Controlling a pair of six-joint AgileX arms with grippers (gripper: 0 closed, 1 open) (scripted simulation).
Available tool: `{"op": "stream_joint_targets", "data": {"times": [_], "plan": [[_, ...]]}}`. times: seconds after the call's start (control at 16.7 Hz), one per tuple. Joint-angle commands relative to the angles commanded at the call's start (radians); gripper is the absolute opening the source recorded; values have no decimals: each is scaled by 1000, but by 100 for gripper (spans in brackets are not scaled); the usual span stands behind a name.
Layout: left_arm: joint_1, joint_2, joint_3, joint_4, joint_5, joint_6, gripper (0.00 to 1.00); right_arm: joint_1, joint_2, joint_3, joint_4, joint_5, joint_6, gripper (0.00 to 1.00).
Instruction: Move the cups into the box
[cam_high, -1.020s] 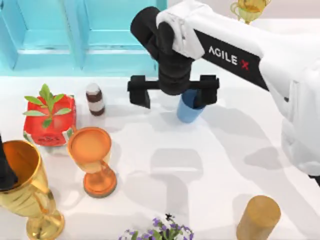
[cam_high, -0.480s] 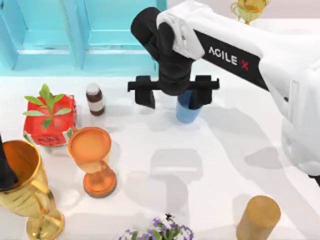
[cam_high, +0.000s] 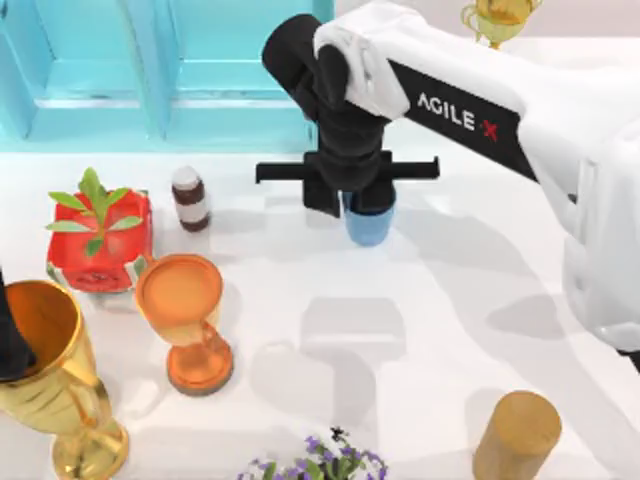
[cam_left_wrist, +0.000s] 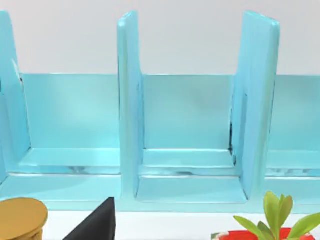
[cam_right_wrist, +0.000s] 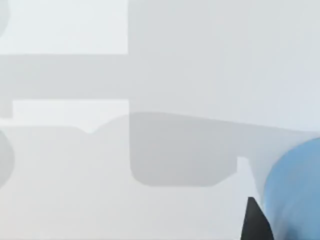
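Right end effector reaches table centre, fingers closed on blue cup; left arm parked.

Bright, even light (soft shadows underneath)

Top view slanting down over counter; left wrist level toward box; right wrist close beside blue cup.

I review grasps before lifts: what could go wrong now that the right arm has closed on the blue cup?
The right gripper holds the blue cup near its rim, with the fingers seemingly off-centre, so the cup may tilt or slip when lifted. The box lies toward the table's left, and its upright dividers could catch the cup on a low carry. The brown bottle stands near that path.
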Motion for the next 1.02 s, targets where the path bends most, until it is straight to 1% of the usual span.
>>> {"op": "stream_joint_targets", "data": {"times": [0.06, 0.6, 0.78, 1.02], "plan": [[0, 0, 0, 0, 0, 0, 100, 0, 0, 0, 0, 0, 0, 0], [0, 0, 0, 0, 0, 0, 100, 2, -5, -4, -1, 0, -1, 0], [0, 0, 0, 0, 0, 0, 100, -35, -68, -37, -26, -5, -34, 0], [0, 0, 0, 0, 0, 0, 100, -114, -212, -110, -88, -21, -116, 0]]}}
